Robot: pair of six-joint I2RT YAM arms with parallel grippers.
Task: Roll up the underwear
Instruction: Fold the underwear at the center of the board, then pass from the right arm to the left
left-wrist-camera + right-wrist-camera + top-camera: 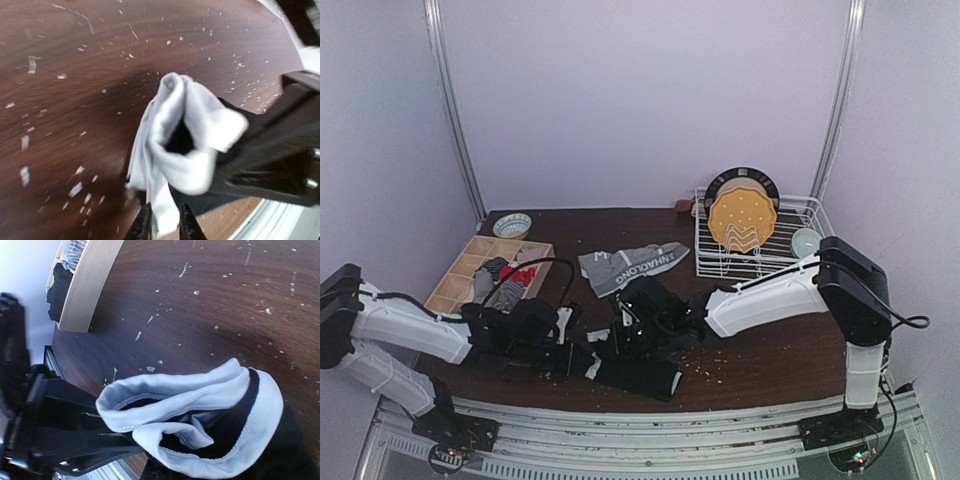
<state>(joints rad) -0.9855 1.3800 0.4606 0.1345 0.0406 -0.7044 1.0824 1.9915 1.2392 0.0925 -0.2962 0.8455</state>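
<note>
A black underwear (642,376) with a white lining lies near the table's front edge, its waistband end bunched up into a loose roll (186,145) (200,415). My left gripper (164,226) is at the roll's left end. Its fingers stand a little apart, with a flat strip of white hem lying between them. My right gripper (636,334) is at the roll's other end. The cloth hides its fingers, which are shut on the fabric and hold it up. A grey underwear (630,266) with a white-lettered waistband lies flat behind both grippers.
A wooden divided tray (460,268) with cloth items sits at the left, with a small bowl (512,224) behind it. A white dish rack (790,255) with a yellow plate (741,222) stands at the back right. The table (760,360) is flecked with white scraps.
</note>
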